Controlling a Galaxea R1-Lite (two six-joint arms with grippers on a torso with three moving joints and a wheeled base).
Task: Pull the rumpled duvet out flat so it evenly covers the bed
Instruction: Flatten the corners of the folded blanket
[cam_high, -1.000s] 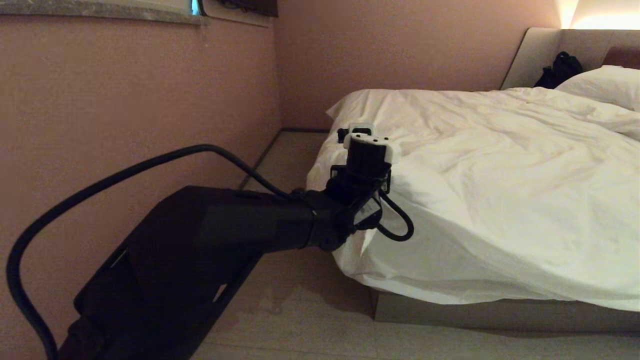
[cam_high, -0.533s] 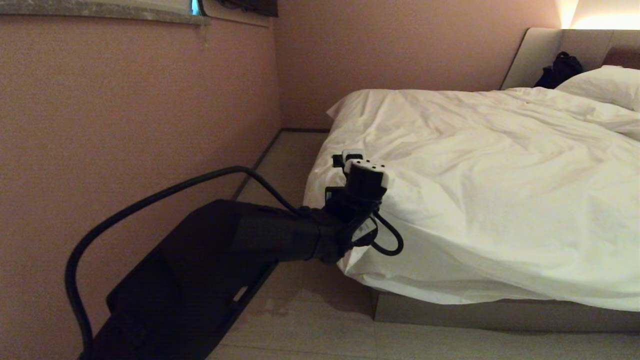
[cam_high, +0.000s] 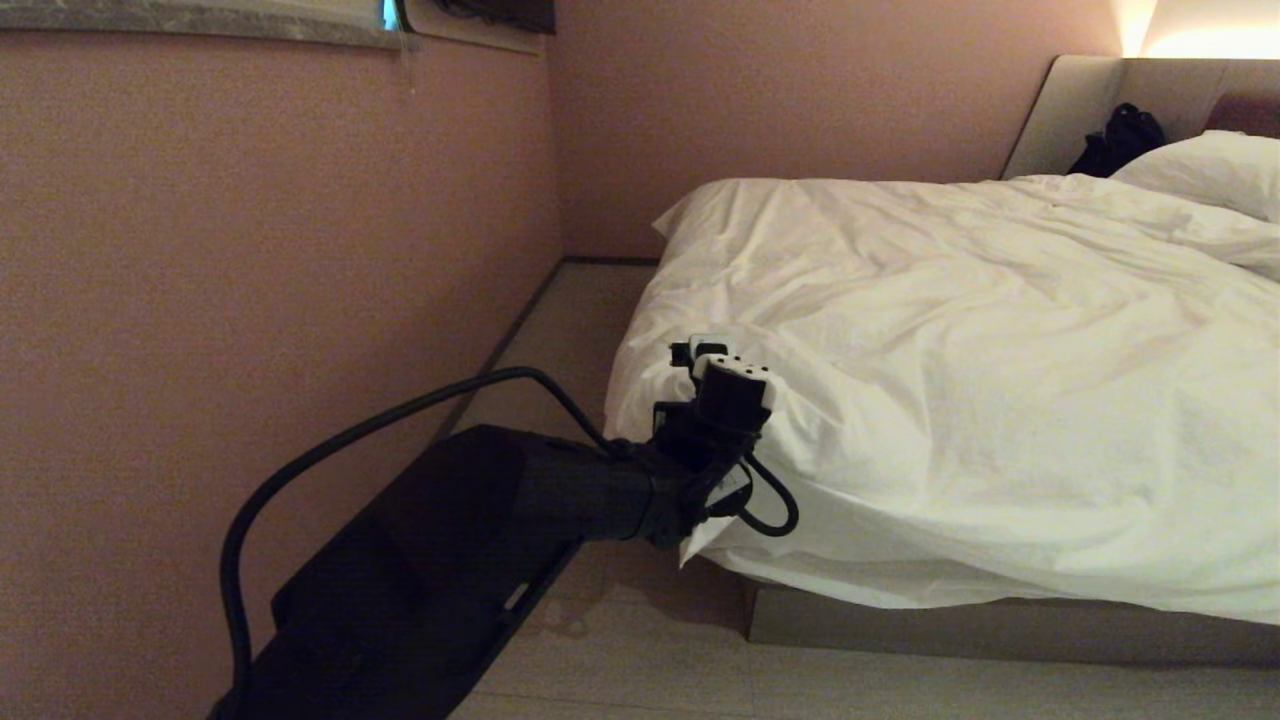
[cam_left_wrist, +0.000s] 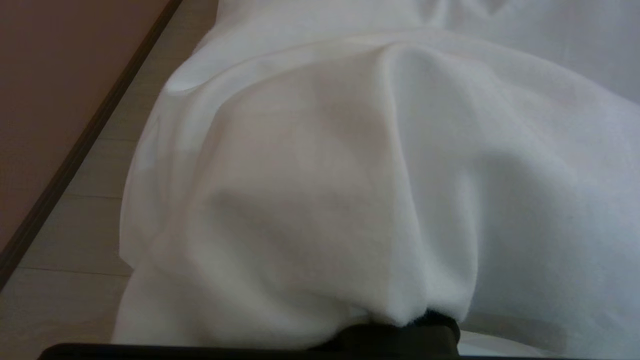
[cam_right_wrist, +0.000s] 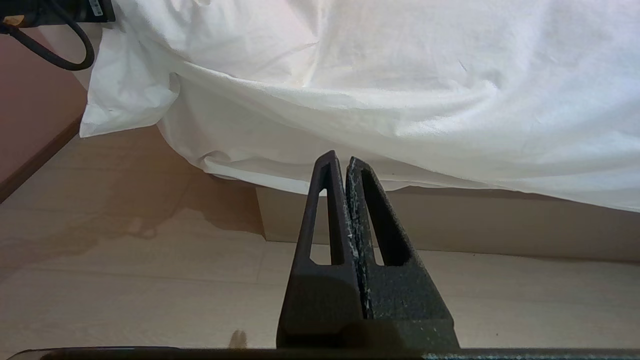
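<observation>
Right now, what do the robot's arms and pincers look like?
The left arm is a bulky matt black casing with a thick black cable looping off it. A white cap with dark dots sits at its wrist, and a thinner black wire loop hangs there. The right pincer has two tapering black fingers with slot cut-outs, speckled and scuffed.

The room is dim and warm-toned in the head view, lit mainly by a glowing lamp (cam_high: 1195, 30) at the far right. The left arm (cam_high: 480, 540) reads as a near-featureless black mass. Soft shadows fall on the floor (cam_right_wrist: 125, 280) beneath the duvet (cam_high: 1000, 380). The wrist views are brighter; the left one is soft and close.
</observation>
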